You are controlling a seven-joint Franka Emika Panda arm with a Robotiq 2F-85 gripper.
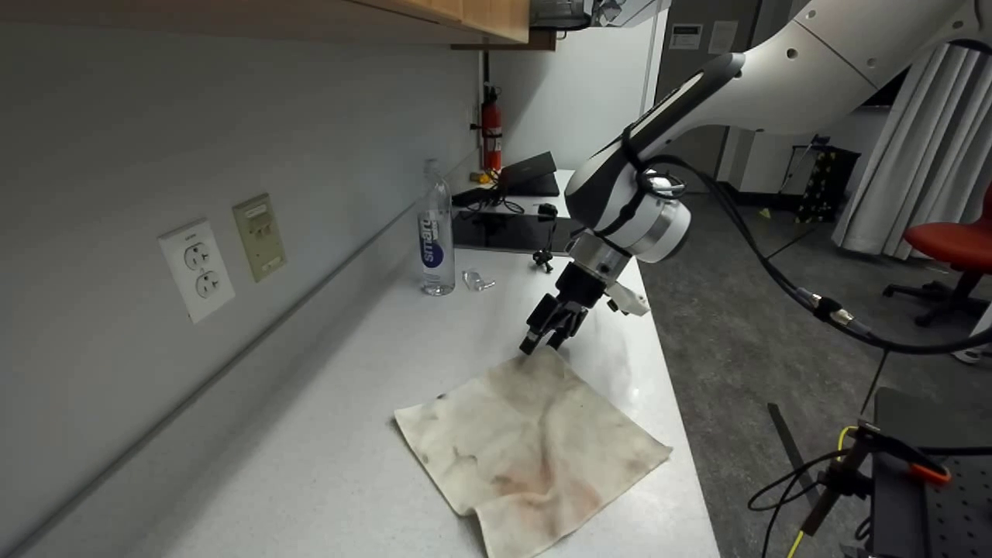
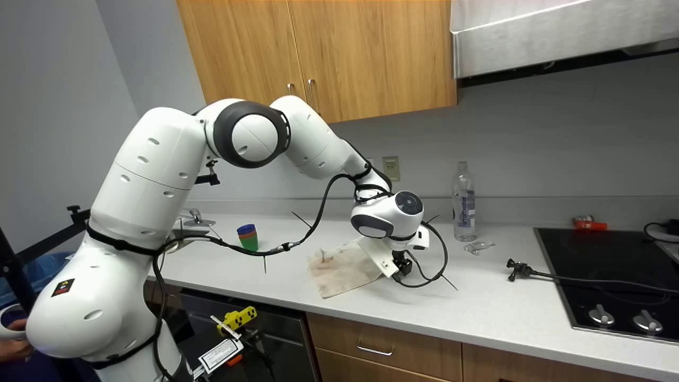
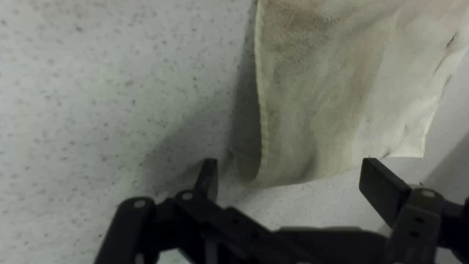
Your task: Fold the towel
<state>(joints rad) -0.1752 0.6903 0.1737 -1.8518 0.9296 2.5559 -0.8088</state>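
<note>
Stained cream towel (image 1: 542, 422) on a white tabletop (image 1: 325, 465), the end effector (image 1: 541, 345) spread wide and empty at one corner. In an exterior view, stacked cups (image 2: 247, 238) stand left of the towel, water bottle (image 2: 464, 204) and black cooktop (image 2: 599, 252) right.

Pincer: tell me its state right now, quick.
Pincer: open, holding nothing; in the wrist view, an edge of the towel shows ungripped between its spread jaws.
</note>
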